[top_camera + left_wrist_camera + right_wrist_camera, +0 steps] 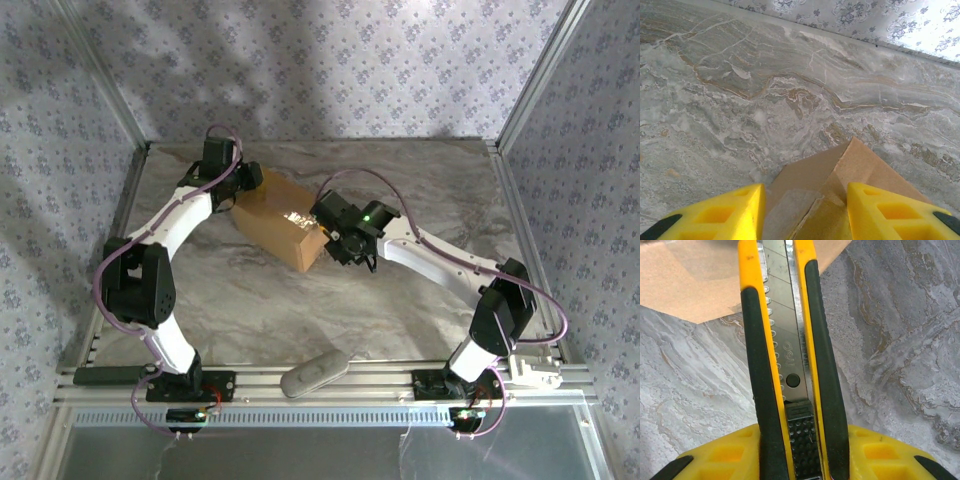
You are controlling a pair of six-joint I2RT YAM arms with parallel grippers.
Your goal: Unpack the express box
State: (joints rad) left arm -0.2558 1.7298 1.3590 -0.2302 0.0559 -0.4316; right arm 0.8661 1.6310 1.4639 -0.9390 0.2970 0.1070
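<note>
The knife's [799,340] tip is cut off up top. The right hand [800,452] squeezes the knife at the 4 o'clock end of the express box [275,225]. The left hand [802,202], half open, straddles the box's 11 o'clock corner; I cannot tell if it touches. The box sits at 11 o'clock from the middle of the bench [420,200].

Matt brown cardboard express box [280,228] w/ glossy clear tape [790,212]. Smooth marble-look surface [400,300], slight sheen. Yellow plastic knife [790,365], black rubbery grips, bare metal blade [781,315]. Matt yellow plastic fingers [725,217].
</note>
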